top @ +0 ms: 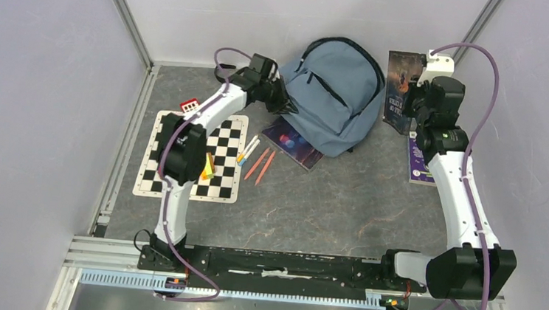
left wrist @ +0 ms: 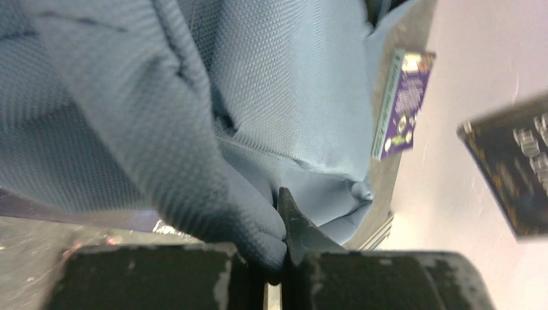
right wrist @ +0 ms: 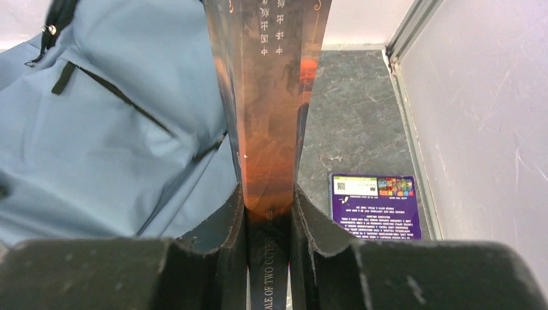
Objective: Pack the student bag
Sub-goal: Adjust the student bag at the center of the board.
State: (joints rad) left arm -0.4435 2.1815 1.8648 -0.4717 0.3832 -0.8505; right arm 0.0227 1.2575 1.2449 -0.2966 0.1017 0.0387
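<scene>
Fabric fills most of what we see: the student bag, a dusty blue-grey woven backpack with dark zippers, a slanted front pocket and a black top handle, lies front-up toward the far side of the grey, marble-patterned desk, between the two arms. Close up in the left wrist view, its cloth shows a fine diamond weave and soft, rounded folds.

The left end effector sits at the bag's left edge. Its black, scuffed fingers are drawn almost together on a bunched fold of that cloth, so we read it as pinching the bag. The right end effector stands just beside the bag's right side, narrowly parted and clamped on the spine end of a thin, glossy paperback book with a dark and orange cover.

A flat purple booklet lies on the desk near the right wall. A dark glossy book is tucked partly under the bag's near edge. Slim orange and white pens lie beside it, and a black-and-white chessboard mat lies further left.
</scene>
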